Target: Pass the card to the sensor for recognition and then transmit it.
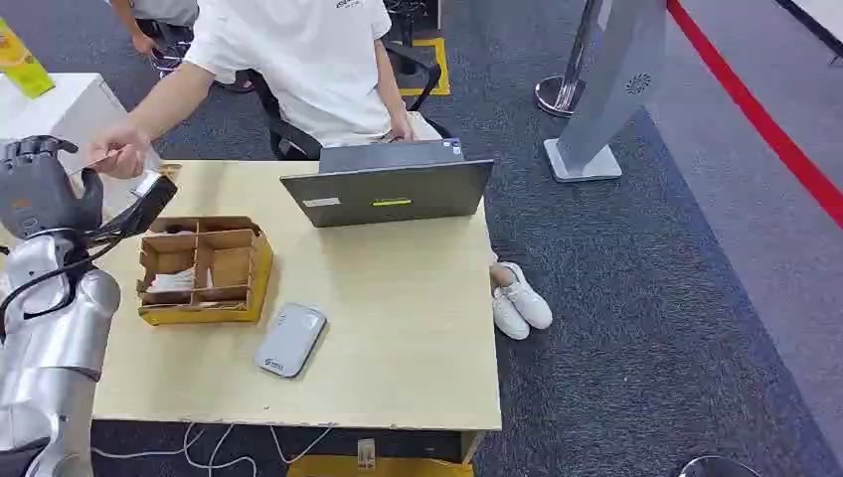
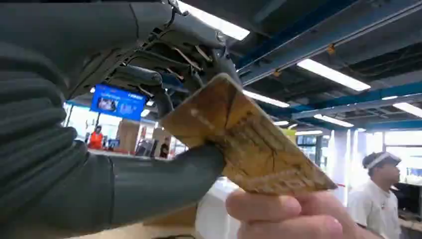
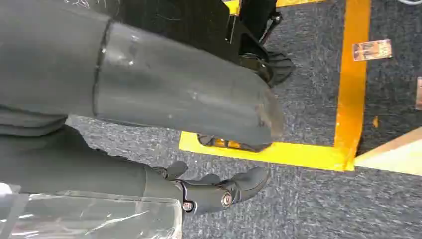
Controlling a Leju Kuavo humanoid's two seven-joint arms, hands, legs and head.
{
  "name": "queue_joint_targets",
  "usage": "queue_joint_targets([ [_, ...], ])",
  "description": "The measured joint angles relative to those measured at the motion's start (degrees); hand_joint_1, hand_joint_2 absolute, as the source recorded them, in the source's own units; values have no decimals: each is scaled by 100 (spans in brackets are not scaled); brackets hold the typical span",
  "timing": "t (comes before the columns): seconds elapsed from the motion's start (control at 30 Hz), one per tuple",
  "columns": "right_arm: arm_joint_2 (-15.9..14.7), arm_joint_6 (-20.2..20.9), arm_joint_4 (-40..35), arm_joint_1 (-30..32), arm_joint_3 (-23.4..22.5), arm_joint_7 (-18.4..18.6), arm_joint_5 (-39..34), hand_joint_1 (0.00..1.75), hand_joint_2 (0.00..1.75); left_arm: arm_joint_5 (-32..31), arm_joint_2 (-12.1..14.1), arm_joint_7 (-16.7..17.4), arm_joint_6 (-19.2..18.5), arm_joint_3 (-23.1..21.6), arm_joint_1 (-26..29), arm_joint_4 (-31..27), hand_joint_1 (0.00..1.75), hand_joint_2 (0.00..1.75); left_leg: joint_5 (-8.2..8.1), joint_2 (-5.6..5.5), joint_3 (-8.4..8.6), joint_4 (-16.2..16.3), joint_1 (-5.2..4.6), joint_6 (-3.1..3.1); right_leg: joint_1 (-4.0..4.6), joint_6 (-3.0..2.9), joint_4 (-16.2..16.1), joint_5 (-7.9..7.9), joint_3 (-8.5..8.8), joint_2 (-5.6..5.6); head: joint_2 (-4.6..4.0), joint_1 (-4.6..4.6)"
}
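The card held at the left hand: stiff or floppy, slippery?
The card looks flat and unbent between the left hand and a person's fingers, so probably stiff and light. Its thin, smooth-looking faces may slip easily.

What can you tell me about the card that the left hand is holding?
The card is thin, flat and golden-tan, with faint worn print on its face. It is held up in the air, tilted, beyond the table's far left corner. The left hand pinches one end between thumb and fingers, and a person's hand grips the opposite edge, so both are touching it. The text on it is too blurred to read.
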Motion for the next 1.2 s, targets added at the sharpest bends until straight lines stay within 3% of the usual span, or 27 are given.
queue_joint_targets([
  [0.23, -9, 4, 24, -39, 52, 120, 2, 0, 0, -358, -2, 157, 144, -467, -327, 388, 175, 175, 2, 1, -2, 1, 0, 2, 0, 3, 0, 3, -1, 1, 0, 2],
  [0.47, -11, 4, 42, -51, 94, 135, 2, 0, 0, -323, -4, 157, 168, -528, -400, 537, 175, 175, 2, 2, -3, 1, 0, 2, 0, 3, 1, 3, -3, 2, 0, 0],
  [0.67, -13, 22, 44, -54, 116, 162, 2, 0, 0, -58, -177, -230, 219, -769, -351, 557, 175, 175, 2, -3, -4, 3, -1, 2, -1, 4, 0, 3, 1, -2, 0, 2],
  [0.9, -13, 15, 46, -50, 129, 162, -4, 0, 0, 121, -387, -304, 299, -1119, 62, 82, 175, 175, 2, 1, -6, 4, -1, 2, -1, 4, 0, 4, -3, 1, 0, 0],
  [0.97, -13, 4, 50, -50, 129, 162, -37, 0, 0, 362, -396, -547, 282, -1182, 200, -99, 175, 175, 1, 1, -5, 2, -1, 2, -1, 4, 1, 3, -1, 1, 0, 0],
  [1.07, -11, -99, 52, -21, 129, 162, -118, 0, 0, 599, -400, -870, 161, -1331, 890, -948, 175, 175, -2, 6, -4, 0, -2, 2, -1, 4, 0, 2, -2, 9, 0, 0],
  [1.2, -11, -188, 63, 50, 127, 109, -230, 0, 0, 177, -389, -570, -97, -1801, 2060, -2268, 175, 175, -9, 5, -19, 2, -2, 6, -1, 5, -2, -5, -15, 5, 0, 2],
])
